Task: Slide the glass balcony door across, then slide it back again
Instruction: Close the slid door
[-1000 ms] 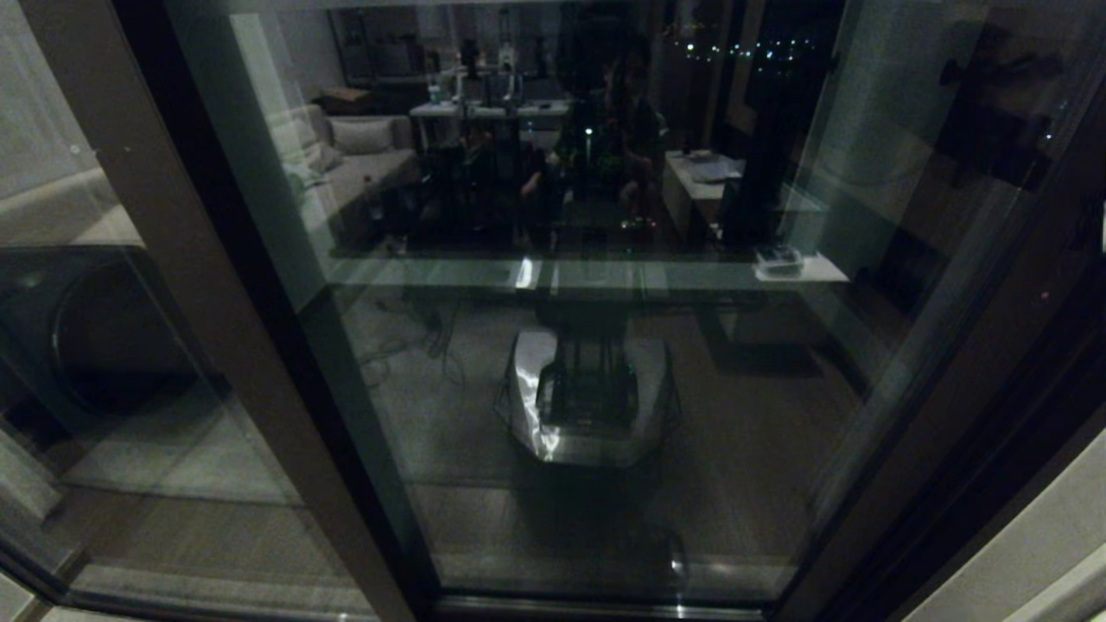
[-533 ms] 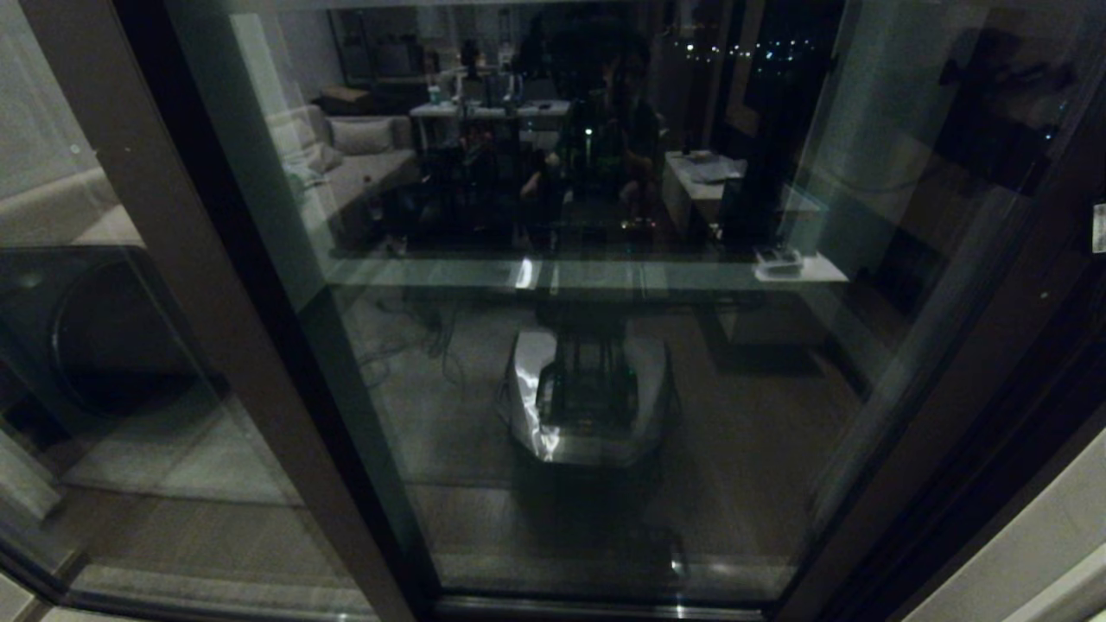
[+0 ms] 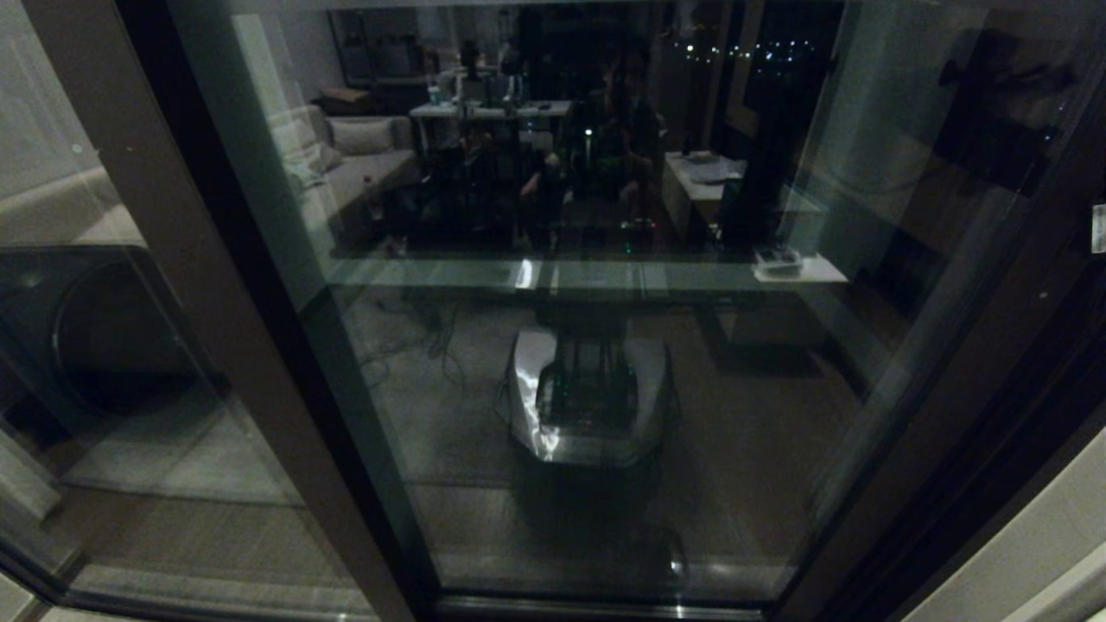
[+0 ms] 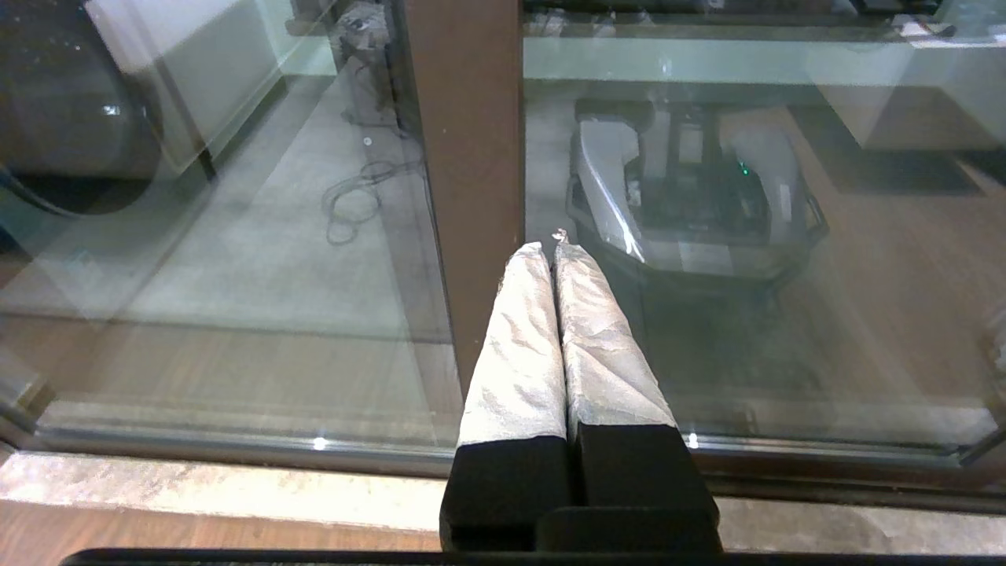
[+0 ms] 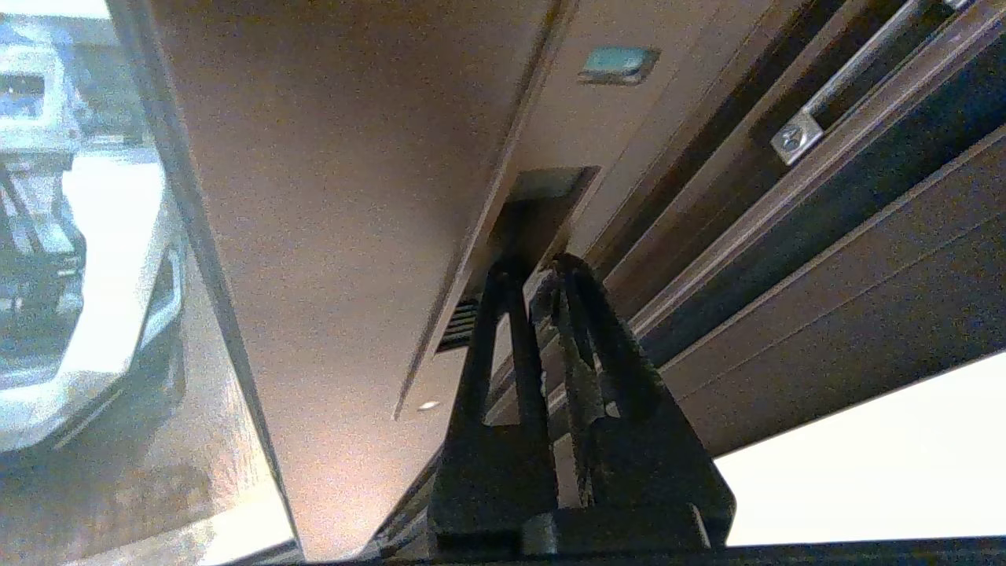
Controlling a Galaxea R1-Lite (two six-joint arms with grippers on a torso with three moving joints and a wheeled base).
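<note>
The glass balcony door (image 3: 976, 363) fills the head view, its dark brown stile running down the right side; neither gripper shows there. In the right wrist view the door's stile (image 5: 354, 196) carries a narrow black handle slot (image 5: 546, 208). My right gripper (image 5: 536, 267) is shut, its dark fingertips right at the lower end of that slot. My left gripper (image 4: 548, 250), fingers wrapped in silvery tape, is shut on nothing. Its tips sit just in front of the glass beside a plain brown post (image 4: 471, 157).
A wide brown post (image 3: 173, 259) of the fixed pane stands at the left. The bottom track (image 4: 236, 452) and a pale stone sill (image 4: 196, 487) run below the glass. Frame rails (image 5: 825, 204) lie beside the stile, and the glass mirrors the robot's base (image 3: 587, 406).
The door frames stand where they were. A small pale patch has come into view at the right edge of the head view, and the reflections have shifted slightly.
</note>
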